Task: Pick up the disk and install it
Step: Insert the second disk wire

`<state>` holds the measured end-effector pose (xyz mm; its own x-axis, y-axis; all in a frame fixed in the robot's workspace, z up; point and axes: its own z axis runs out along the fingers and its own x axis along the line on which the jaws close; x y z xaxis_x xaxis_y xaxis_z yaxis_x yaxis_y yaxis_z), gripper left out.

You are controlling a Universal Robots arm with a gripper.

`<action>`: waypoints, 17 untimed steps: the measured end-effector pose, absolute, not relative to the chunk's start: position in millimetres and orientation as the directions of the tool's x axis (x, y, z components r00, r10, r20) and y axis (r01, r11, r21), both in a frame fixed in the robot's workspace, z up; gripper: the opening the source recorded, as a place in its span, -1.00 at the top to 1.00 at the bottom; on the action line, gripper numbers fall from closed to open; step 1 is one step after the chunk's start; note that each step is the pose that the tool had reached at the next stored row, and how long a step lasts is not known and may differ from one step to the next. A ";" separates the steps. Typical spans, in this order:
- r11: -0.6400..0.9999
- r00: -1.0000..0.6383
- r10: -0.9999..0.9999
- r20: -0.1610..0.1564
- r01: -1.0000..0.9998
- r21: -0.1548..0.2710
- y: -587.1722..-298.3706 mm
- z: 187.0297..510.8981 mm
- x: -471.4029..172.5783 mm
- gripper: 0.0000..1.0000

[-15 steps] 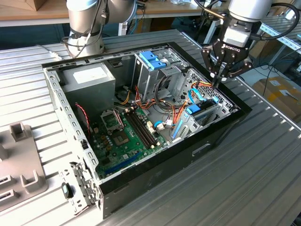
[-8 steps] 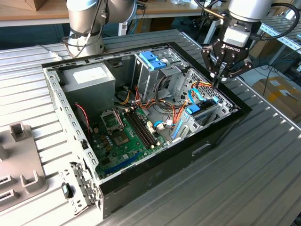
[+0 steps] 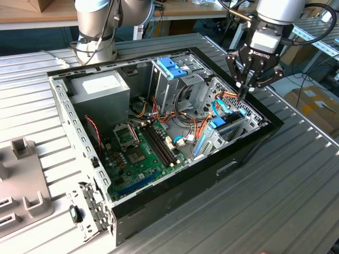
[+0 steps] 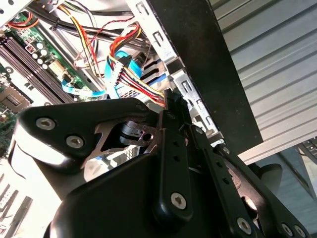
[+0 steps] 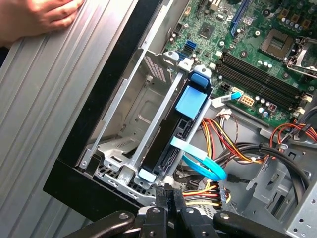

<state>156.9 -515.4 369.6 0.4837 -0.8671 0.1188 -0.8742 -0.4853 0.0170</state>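
Blue-railed disk (image 5: pixel 171 130) sits in its bay just beside closed fingers (image 5: pixel 172 196).

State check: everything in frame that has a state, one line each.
disk: seated on edge in the drive bay
gripper: shut, holding the red-yellow power cable, above the bay by the case corner
computer case: side panel off, lying open
blue cable: looped beside the disk
hand: resting on the table

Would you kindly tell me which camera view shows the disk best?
The first wrist view: the disk stands edge-on in its bay, blue rail visible. The exterior view shows it small below the gripper; in the second wrist view I cannot pick it out.
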 end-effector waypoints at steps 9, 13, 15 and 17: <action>-0.456 0.454 -0.883 0.119 -0.890 0.017 -515.4 369.3 155.0 0.67; -0.448 0.447 -0.887 0.119 -0.894 0.017 -515.4 369.2 154.9 0.67; -0.433 0.432 -0.894 0.119 -0.901 0.017 -515.4 369.1 154.9 0.67; -0.408 0.407 -0.905 0.119 -0.913 0.017 -515.4 368.8 154.9 0.67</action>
